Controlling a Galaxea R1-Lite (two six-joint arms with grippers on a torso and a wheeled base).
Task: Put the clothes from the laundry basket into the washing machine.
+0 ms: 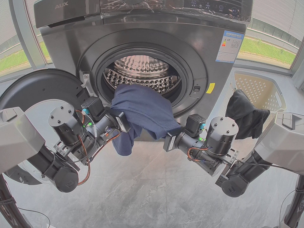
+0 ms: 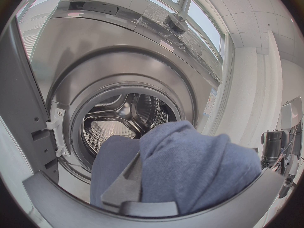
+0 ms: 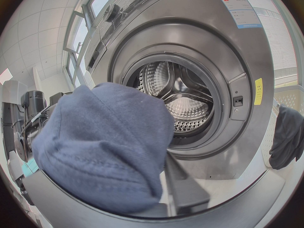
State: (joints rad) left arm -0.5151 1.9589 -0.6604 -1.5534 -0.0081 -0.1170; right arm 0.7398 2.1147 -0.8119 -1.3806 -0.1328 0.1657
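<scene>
The navy garment [image 1: 144, 108], a soft cloth of fine knit, makes a rounded hump between my two grippers, and one loose end droops below the left gripper [image 1: 125, 121]. The left gripper pinches one side of it and the right gripper [image 1: 167, 138] the other. Just beyond both is the round mouth of the washing machine [image 1: 202, 57] with its shiny dimpled steel drum [image 1: 141, 68]. Outward of the right gripper stands the cream perforated laundry basket [image 1: 262, 89], with a black garment [image 1: 245, 114] draped on its rim.
</scene>
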